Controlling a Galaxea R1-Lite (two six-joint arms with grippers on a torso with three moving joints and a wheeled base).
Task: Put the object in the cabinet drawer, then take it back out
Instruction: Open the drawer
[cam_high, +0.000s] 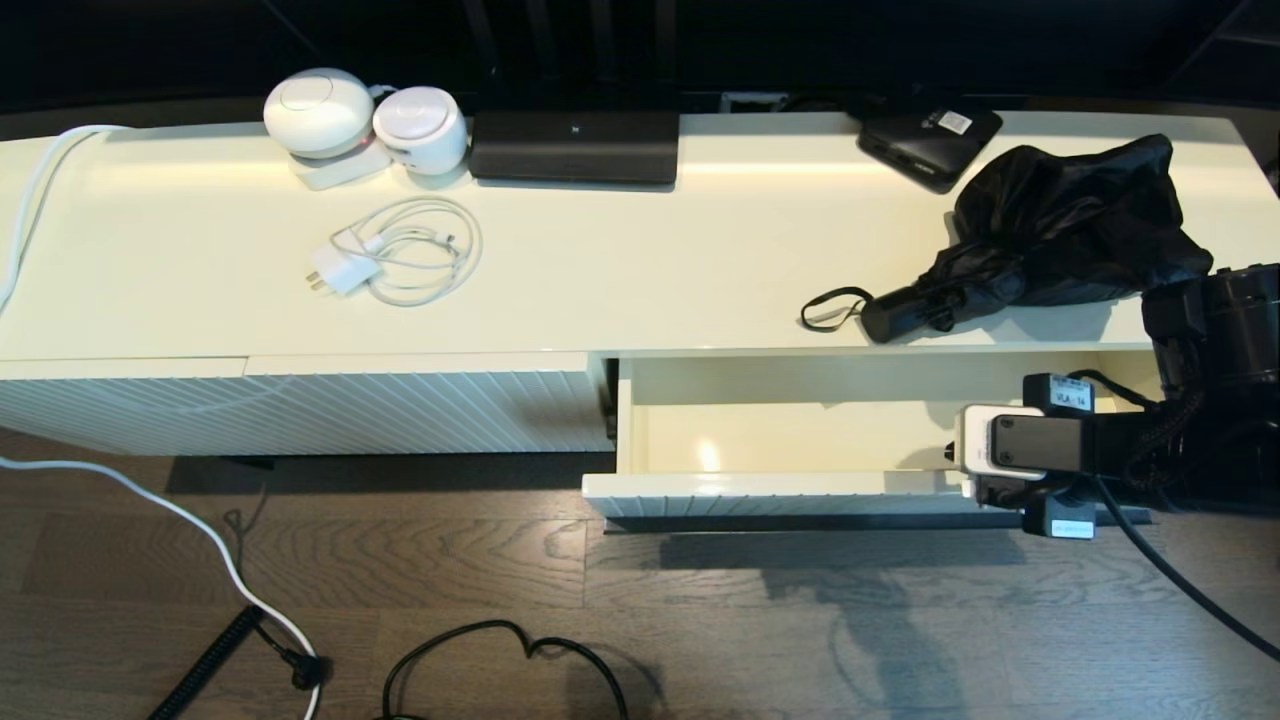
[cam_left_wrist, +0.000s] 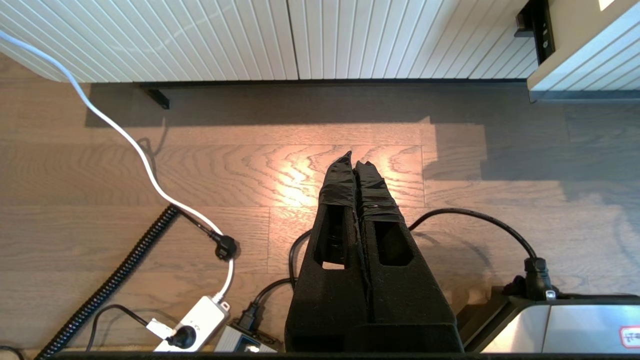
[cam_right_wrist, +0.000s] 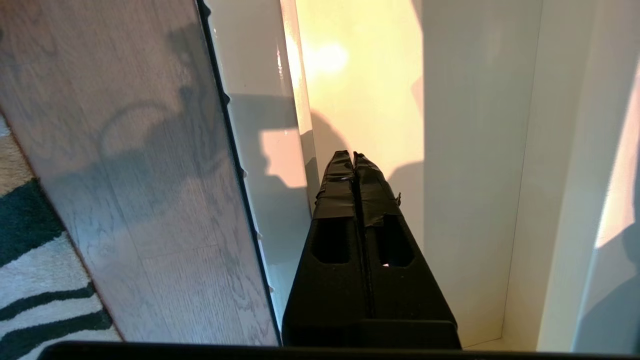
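right gripper (cam_right_wrist: 354, 156): fingers pressed together, holding nothing, tips inside the open drawer near its front wall
drawer (cam_high: 800, 495): pulled out, beneath the right gripper
umbrella (cam_high: 1040, 240): on the cabinet top, behind the right gripper, apart from it
left gripper (cam_left_wrist: 354, 161): fingers together, parked above the floor, nothing held

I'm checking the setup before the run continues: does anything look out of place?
Only mildly: the umbrella lies loose and bunched on the cabinet top, wrist loop dangling near its front edge above the open, empty drawer. Nothing looks spilled or damaged.
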